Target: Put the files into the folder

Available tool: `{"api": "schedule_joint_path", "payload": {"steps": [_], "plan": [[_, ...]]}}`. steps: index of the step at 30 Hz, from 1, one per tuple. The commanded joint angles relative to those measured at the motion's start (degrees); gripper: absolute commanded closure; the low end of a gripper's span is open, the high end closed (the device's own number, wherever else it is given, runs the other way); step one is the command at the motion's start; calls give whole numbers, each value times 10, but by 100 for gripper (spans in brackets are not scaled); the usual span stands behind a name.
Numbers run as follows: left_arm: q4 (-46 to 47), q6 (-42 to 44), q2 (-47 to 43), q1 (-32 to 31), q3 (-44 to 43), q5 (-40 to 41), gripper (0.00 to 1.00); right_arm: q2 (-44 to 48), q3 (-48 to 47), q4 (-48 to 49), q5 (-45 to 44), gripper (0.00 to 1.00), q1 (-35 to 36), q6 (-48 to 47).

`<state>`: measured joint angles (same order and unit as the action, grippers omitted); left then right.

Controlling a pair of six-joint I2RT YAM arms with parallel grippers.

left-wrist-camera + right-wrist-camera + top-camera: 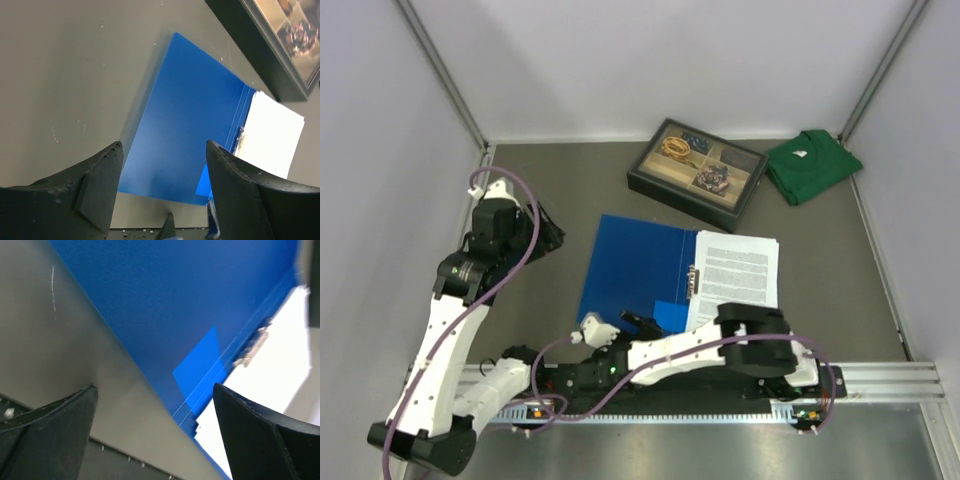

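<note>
**A:** Start near. What is the right gripper doing?

**B:** It hangs over the near edge of the folder, jaws wide apart, nothing between them.

**A:** And the files?

**B:** Stacked on the right half of the folder, which lies open and flat mid-table.

**A:** The left gripper?

**B:** Just off the folder's left side, jaws parted, empty too.

**A:** So, finished?

**B:** Nearly, I'd judge. The sheets are in place; only shutting the blue cover may remain. The tray and green shirt lie beyond, apart.
</note>
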<state>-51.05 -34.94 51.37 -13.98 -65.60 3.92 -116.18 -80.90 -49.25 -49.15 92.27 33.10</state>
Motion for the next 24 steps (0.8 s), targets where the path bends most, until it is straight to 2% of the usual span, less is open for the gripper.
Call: {"api": "schedule_joint_path", "payload": {"steps": [1, 6, 7, 12, 13, 15, 16, 17, 21, 24], "plan": [[-26, -50, -35, 3, 26, 35, 28, -66, -65, -79, -175, 6, 19, 27], [-35, -63, -62, 3, 30, 22, 31, -120, -82, -98, -245, 11, 16, 42], [-38, -64, -65, 3, 29, 22, 31, -133, -85, -102, -254, 19, 15, 55], [-45, -69, -76, 3, 23, 18, 33, -142, -89, -43, -257, 39, -16, 19], [-45, -70, -77, 3, 22, 17, 33, -140, -91, -37, -257, 58, -20, 14], [-48, -71, -79, 3, 18, 17, 33, -120, -98, -25, -256, 79, -18, 15], [-50, -71, -80, 3, 17, 18, 33, -111, -100, -23, -251, 93, -16, 18], [-53, -71, -82, 3, 14, 21, 33, -100, -101, -18, -246, 97, -6, 21], [-59, -65, -85, 3, -7, 45, 33, -27, -83, 59, -225, 100, 37, 15], [-56, -58, -99, 4, -26, 73, 33, 13, -34, 221, -203, 100, 67, -75]]}}
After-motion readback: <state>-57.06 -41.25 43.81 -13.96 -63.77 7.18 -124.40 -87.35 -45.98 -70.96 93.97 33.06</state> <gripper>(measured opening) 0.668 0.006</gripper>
